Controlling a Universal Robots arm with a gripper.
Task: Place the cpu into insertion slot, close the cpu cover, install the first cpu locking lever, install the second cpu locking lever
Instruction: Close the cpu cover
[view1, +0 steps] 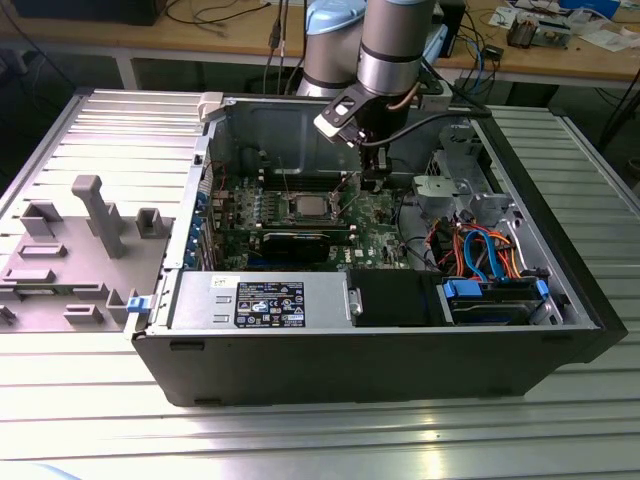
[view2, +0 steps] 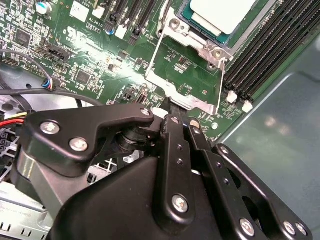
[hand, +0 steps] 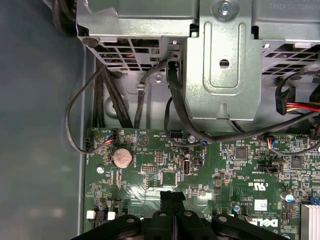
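cpu sits in the insertion slot; clenched, empty gripper, at its three o'clock in the exterior view, likely must swing the open cpu cover shut.

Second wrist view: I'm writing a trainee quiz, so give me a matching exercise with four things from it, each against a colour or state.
Things:
1 cpu
2 cpu cover
3 gripper
4 motherboard

Colour or state:
a green
b black, fingers shut
c swung open, off the socket
d silver-grey top

Pairs: 1-d, 2-c, 3-b, 4-a
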